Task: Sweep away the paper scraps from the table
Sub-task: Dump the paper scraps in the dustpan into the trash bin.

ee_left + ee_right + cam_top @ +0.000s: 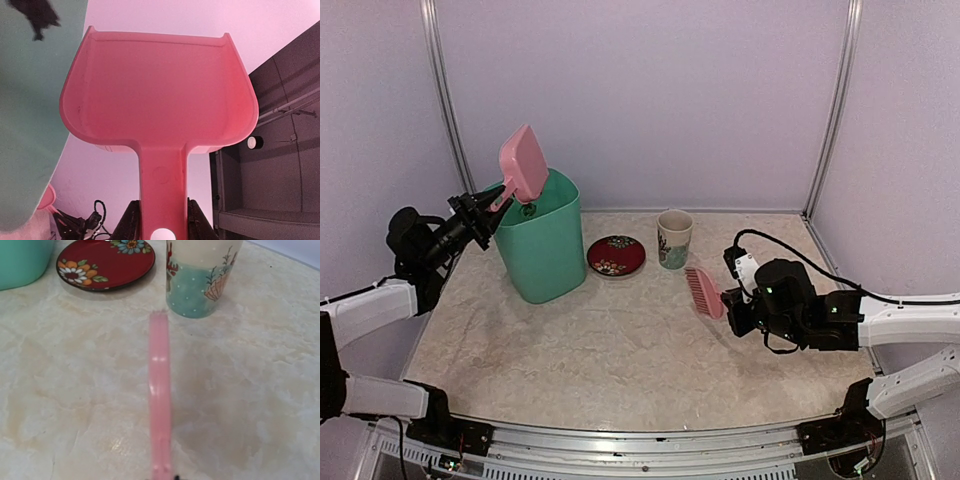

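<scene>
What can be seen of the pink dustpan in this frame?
The dustpan is pink, and looks like smooth plastic. It has a broad shallow pan with raised side walls, an open front lip, and a straight handle with a round hole near its end. The left gripper is shut on the handle, with fingers on either side. It is held in the air, tilted steeply with the handle down, at the left rim of the green bin. Its inner face looks bare. I cannot tell whether it touches the rim.
</scene>
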